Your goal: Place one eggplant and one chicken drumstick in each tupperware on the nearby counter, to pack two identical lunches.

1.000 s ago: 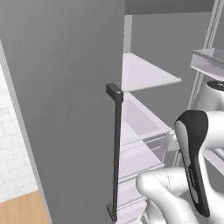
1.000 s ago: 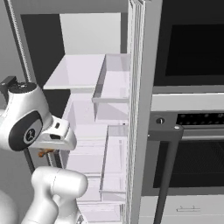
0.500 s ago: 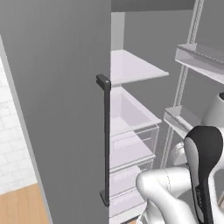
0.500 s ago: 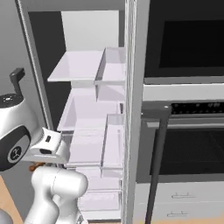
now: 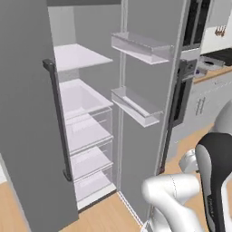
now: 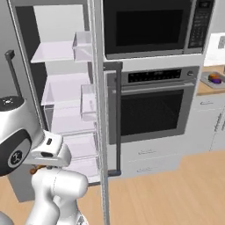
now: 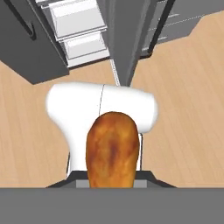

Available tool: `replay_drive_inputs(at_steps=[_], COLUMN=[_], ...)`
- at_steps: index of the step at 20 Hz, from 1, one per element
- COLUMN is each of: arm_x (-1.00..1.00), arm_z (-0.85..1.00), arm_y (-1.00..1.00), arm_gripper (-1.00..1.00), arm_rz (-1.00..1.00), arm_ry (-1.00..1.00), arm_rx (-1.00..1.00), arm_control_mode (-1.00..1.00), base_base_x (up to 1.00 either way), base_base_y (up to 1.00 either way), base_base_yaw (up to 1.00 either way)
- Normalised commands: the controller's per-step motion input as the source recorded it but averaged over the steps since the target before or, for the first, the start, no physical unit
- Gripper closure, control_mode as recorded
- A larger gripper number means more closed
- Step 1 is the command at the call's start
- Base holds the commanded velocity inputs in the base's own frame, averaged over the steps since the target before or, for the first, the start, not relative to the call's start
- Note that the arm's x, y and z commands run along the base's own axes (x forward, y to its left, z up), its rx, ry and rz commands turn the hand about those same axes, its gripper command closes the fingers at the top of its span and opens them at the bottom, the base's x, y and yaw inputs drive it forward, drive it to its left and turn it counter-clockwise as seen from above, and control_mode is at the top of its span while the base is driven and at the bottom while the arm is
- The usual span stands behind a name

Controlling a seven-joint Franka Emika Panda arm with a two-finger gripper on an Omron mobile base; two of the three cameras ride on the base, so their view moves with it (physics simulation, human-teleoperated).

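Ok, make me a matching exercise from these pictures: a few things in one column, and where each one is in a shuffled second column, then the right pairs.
Things:
1. chicken drumstick
2. tupperware
3. fridge door
4. oven

Places or states:
A. swung open, with clear bins on its inner side
B. on the counter at the far right
C. built into the wall under the microwave
D. held in the gripper

Pairs: 1-D, 2-B, 3-A, 4-C
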Motion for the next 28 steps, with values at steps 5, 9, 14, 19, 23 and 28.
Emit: replay_drive_inputs(at_steps=[5, 9, 14, 19, 23, 28], arm_x=[0.00, 0.00, 0.00, 0.00, 0.00, 0.00], arm_z=[0.00, 0.00, 0.00, 0.00, 0.00, 0.00], arm_y=[0.00, 0.00, 0.00, 0.00, 0.00, 0.00], arm_gripper=[1.00, 1.00, 1.00, 1.00, 1.00, 1.00], arm_rz=[0.00, 0.00, 0.00, 0.00, 0.00, 0.00], arm_ry=[0.00, 0.00, 0.00, 0.00, 0.00, 0.00], arm_rx=[0.00, 0.00, 0.00, 0.00, 0.00, 0.00], arm_control_mode=[1.00, 1.00, 1.00, 1.00, 1.00, 1.00], base_base_x=[-0.43, -0.01, 0.38, 1.00, 1.00, 1.00], base_base_y=[-1.00, -1.00, -0.88, -0.32, -0.10, 0.00], base_base_yaw=[-0.44, -0.45, -0.37, -0.17, 0.00, 0.00])
